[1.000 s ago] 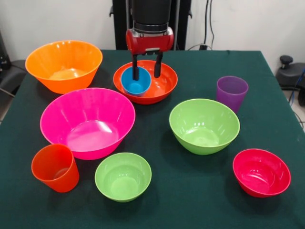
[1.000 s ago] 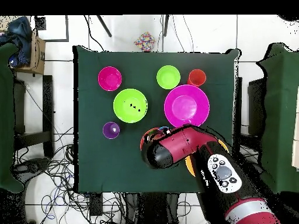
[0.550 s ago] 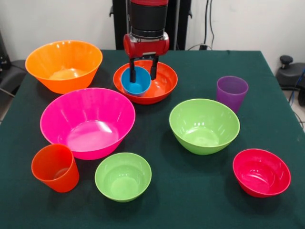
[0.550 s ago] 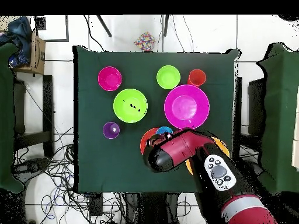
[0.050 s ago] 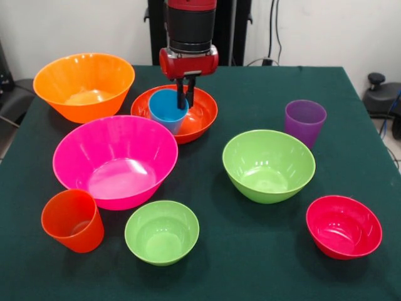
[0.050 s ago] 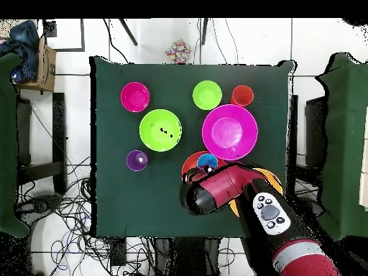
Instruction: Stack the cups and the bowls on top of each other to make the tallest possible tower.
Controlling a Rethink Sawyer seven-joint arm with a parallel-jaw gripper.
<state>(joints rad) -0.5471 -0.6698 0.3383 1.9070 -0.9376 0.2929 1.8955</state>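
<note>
Gripper (image 5: 184, 97) is pinched shut on the right rim of the blue cup (image 5: 168, 108), one finger inside, one outside. The cup hangs tilted w/ its base inside the shallow red-orange bowl (image 5: 199, 119); can't tell if the base touches the bowl floor. Step in hand looks like carrying the blue cup to start or feed the tower. To do it well: lift straight up till the cup base clears the bowl wall, else the bowl may drag along w/ it; a one-wall rim pinch lets the cup swing, so go slow and keep it as upright as poss. before setting down. Choose the base by size: widest pieces low, cups last, & centre each drop so the pile doesn't lean. Relative to the gripper, the cup sits directly below & slightly to picture-left in the front view; overhead, the arm covers only its lower edge, most of its blue mouth (image 6: 207, 160) showing inside the red-orange bowl. Rest of the pieces lie apart on the counter (image 5: 263, 88), unstacked: large orange bowl (image 5: 84, 85), large pink bowl (image 5: 115, 160), orange cup (image 5: 72, 220), small lime green bowl (image 5: 161, 231), medium lime green bowl (image 5: 269, 164), purple cup (image 5: 305, 121), small crimson bowl (image 5: 344, 226). No red cup visible.
</note>
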